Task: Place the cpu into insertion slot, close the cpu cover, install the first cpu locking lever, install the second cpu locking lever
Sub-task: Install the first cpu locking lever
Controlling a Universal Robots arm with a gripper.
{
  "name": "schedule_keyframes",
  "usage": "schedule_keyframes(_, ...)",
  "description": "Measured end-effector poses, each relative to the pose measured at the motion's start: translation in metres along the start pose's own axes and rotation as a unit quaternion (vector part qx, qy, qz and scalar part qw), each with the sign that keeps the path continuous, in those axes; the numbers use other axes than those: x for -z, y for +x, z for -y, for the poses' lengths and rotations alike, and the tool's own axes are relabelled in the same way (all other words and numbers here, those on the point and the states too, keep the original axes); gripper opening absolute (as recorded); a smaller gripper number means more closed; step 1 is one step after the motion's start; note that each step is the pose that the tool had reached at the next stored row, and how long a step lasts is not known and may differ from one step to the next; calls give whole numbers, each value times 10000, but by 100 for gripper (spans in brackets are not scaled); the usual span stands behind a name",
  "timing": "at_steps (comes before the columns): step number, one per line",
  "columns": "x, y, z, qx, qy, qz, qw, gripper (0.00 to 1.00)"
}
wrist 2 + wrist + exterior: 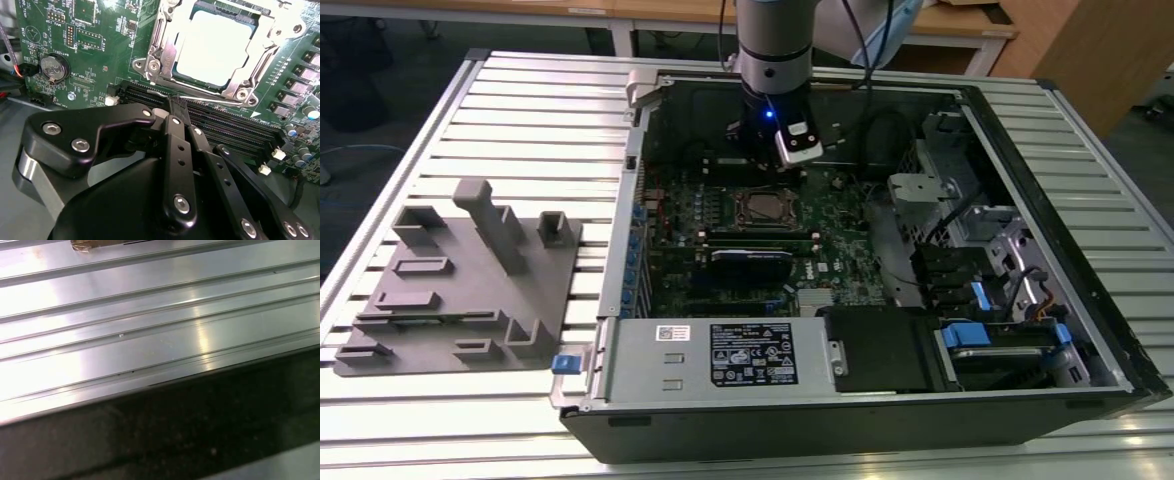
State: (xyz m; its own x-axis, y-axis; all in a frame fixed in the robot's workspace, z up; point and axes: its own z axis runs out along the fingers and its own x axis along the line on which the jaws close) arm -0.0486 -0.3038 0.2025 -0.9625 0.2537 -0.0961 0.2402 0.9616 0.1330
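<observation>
The cpu (215,45), with its pale silvery top, lies in the socket on the green motherboard (95,30). The shiny cpu cover (167,47) lies flat around it, framing it through its window. A thin metal lever rod (220,100) runs along the socket edge nearest my gripper. My gripper (177,104) has its black fingers pressed together, with the tips just short of that rod. In the exterior view the gripper (771,165) hangs over the board just behind the socket (761,207); the cpu itself shows there as a small square.
The open computer case (1067,160) lies on a slatted aluminium table (520,110). Black memory slots (235,125) run beside the socket, and a coin battery (53,67) sits farther off. A power supply box (720,355) fills the case's near end. A grey fixture (467,280) stands at the exterior view's left.
</observation>
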Motion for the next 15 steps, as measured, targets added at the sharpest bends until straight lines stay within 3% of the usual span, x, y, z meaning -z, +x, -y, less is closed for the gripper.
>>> schedule_keyframes(6,-3,0,0,4,11,24,10000,11)
schedule_keyframes(15,-27,2,4,6,21,30,10000,11)
